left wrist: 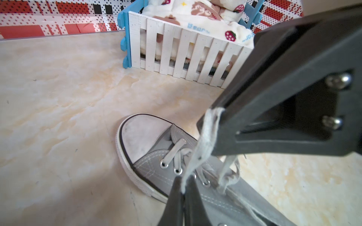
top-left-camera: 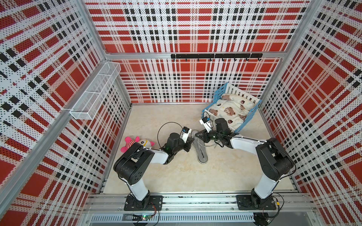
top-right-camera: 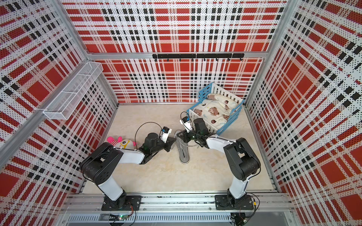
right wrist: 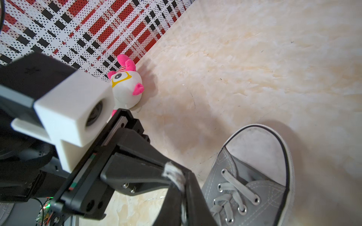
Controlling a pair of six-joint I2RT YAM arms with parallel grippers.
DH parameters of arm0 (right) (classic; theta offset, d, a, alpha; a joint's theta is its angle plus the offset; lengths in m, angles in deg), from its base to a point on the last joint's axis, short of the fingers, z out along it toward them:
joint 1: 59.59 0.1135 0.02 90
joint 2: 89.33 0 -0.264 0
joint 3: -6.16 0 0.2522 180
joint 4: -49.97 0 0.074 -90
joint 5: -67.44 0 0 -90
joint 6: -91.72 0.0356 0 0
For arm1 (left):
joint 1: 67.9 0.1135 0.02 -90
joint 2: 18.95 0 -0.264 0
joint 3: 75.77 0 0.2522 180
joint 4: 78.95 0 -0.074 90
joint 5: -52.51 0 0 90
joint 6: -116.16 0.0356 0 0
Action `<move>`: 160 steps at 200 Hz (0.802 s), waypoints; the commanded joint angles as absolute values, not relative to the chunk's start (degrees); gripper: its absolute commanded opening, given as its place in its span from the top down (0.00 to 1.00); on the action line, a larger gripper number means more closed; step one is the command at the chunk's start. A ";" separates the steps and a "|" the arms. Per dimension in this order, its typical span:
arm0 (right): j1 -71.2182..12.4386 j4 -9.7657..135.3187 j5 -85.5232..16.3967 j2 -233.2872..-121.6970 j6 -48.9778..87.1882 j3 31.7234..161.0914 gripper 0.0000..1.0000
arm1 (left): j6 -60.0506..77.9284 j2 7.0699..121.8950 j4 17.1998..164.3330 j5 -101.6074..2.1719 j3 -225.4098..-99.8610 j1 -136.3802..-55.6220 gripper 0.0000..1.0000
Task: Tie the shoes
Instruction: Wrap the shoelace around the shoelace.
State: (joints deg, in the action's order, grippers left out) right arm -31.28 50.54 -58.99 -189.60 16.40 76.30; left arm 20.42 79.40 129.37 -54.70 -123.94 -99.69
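The grey canvas low-top sneaker with white rubber toe cap (top-left-camera: 200, 151) lies mid-worktop (top-left-camera: 176, 176), heel near, toe far. Above its eyelets, the left tool (left wrist: 183, 188) and right tool (left wrist: 214, 115) each pinch the pale grey-white lace (left wrist: 204, 142) stretched between them. A pink-striped plush toy (top-left-camera: 144, 143) sits left, and a blue-and-white slatted crib (left wrist: 176, 54) far right.

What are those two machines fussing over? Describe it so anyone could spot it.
On the pale marbled floor, midway between the left arm and the right arm, lies one sneaker. Grey canvas, white toe cap and pale laces set it apart from the pink plush toy and the slatted toy bed.
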 commanded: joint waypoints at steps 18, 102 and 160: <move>-31.56 50.09 -58.41 -188.43 18.48 77.66 0.87 | 20.65 79.84 130.28 -56.55 -121.88 -99.97 0.96; -31.64 49.05 -59.29 -188.75 20.70 77.00 0.87 | 19.74 79.64 132.78 -53.97 -122.49 -103.59 0.63; -31.62 48.52 -59.22 -188.49 22.16 76.68 0.87 | 17.68 80.61 132.98 -46.64 -124.28 -105.31 0.47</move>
State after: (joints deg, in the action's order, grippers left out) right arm -31.28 50.12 -58.90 -189.60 21.01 76.34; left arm 18.78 79.44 131.23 -50.92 -122.68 -104.24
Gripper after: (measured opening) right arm 0.133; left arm 0.523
